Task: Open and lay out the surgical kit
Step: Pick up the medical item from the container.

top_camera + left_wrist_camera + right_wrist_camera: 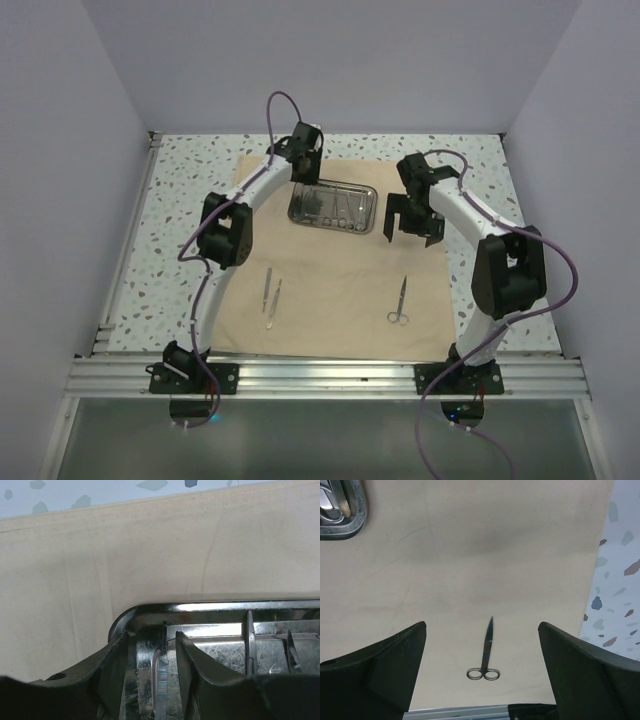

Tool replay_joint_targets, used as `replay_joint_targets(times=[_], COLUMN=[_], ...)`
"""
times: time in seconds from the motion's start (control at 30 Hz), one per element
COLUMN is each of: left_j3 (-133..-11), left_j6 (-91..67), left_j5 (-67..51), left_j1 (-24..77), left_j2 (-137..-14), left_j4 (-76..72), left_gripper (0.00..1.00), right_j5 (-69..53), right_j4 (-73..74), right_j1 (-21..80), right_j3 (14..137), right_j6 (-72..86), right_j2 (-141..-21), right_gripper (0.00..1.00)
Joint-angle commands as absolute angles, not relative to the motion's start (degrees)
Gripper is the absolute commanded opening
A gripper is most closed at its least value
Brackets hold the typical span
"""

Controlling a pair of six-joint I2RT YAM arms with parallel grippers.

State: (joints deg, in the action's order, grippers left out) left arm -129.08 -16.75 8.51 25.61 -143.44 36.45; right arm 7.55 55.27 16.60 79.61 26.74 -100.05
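My left gripper (152, 637): jaws slightly parted, straddling slim steel instrument (161, 682) in tray (210, 605) corner, not pinching as far as I see. Right gripper (482, 625): spread wide, empty, hovering above scissors (486, 647) flat on beige cloth (470, 555). Two slim tools (271, 298) lie on cloth's left. Tray sits near cloth's far edge.

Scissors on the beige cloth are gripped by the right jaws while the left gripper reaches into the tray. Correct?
Not gripped: the right wrist view shows the right gripper with jaws open, the scissors lying free on the beige cloth. The left gripper does reach into the tray.
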Motion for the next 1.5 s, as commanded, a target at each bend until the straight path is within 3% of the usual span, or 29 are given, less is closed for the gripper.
replay_joint_targets(times=[0.0, 0.23, 0.43, 0.9, 1.03, 1.47], left_j3=[-130.61, -124.89, -129.98, -127.36, -124.9, -127.6], left_j6=[-15.64, -15.12, -15.55, -16.17, -16.26, -16.96], left_j5=[4.66, 5.62, 9.66, 10.56, 8.35, -4.91], left_j1=[25.58, 26.8, 26.81, 26.37, 26.37, 25.32], left_j2=[-143.35, -140.54, -146.32, -151.17, -150.91, -142.05], left_j4=[34.81, 33.13, 38.49, 44.39, 44.03, 40.08], left_gripper=[0.45, 0.44, 0.41, 0.16, 0.0, 0.0], right_j5=[8.97, 8.53, 8.44, 7.91, 7.65, 5.71], right_j4=[57.13, 57.13, 56.95, 55.99, 55.55, 53.88], right_j1=[16.61, 16.61, 16.52, 15.73, 15.65, 15.64], right_j3=[83.23, 84.81, 84.38, 83.15, 82.71, 78.84], right_j6=[25.14, 24.96, 24.96, 25.22, 25.31, 26.45], right_j2=[-102.56, -105.12, -104.94, -103.54, -103.01, -99.67], right_gripper=[0.98, 0.98, 0.99, 0.98, 0.99, 0.98])
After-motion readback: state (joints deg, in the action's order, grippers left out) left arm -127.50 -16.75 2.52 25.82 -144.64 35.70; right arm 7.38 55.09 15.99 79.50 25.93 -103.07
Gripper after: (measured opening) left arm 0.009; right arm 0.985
